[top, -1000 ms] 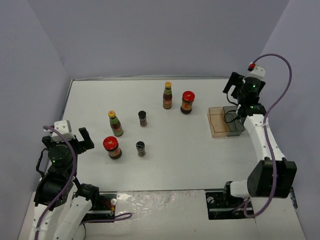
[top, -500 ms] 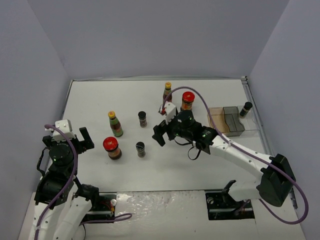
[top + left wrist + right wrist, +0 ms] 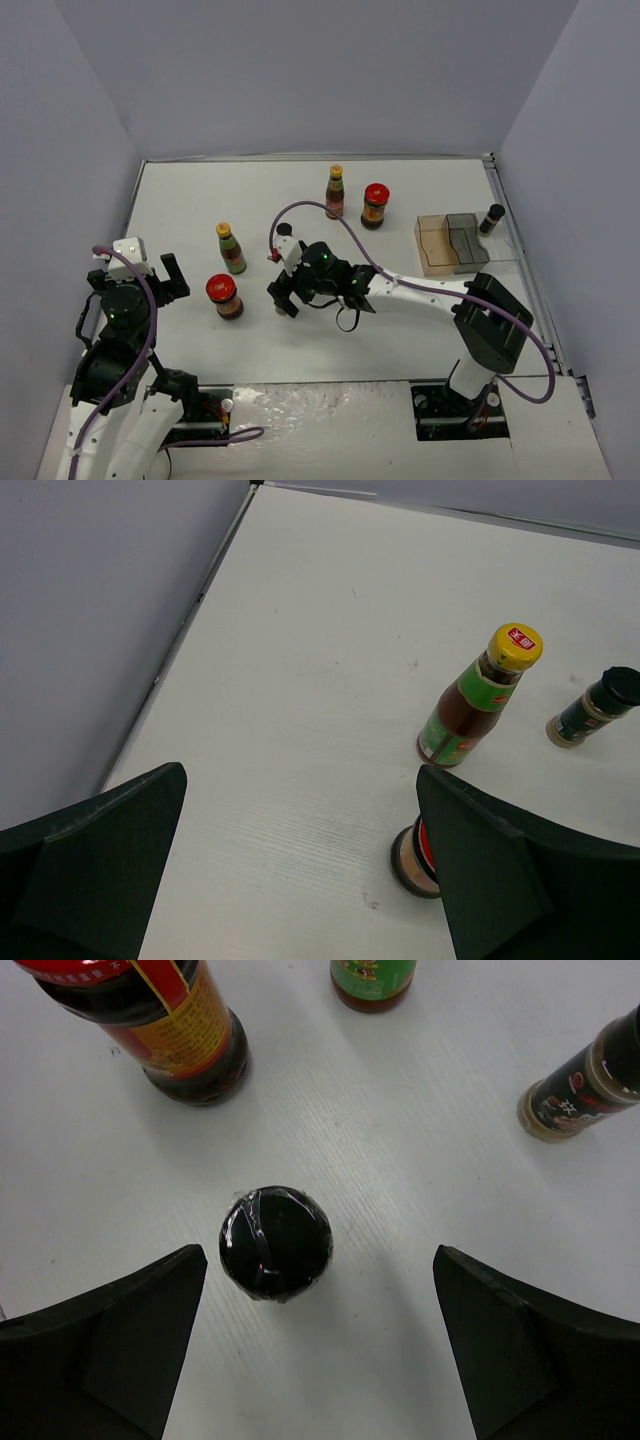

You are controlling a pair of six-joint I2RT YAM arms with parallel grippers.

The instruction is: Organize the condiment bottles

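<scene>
The top view looks down from above and behind the arm bases, far enough to take in the whole white desk [image 3: 400, 345]. The left wrist view looks obliquely forward between the fingers of the left hand [image 3: 300, 800], along the desk's left edge. The right wrist view points straight down, close over a small black-capped shaker [image 3: 276, 1242]. All three share the squat red-lidded jar [image 3: 224, 295] and the slim yellow-capped bottle [image 3: 231, 248].
</scene>
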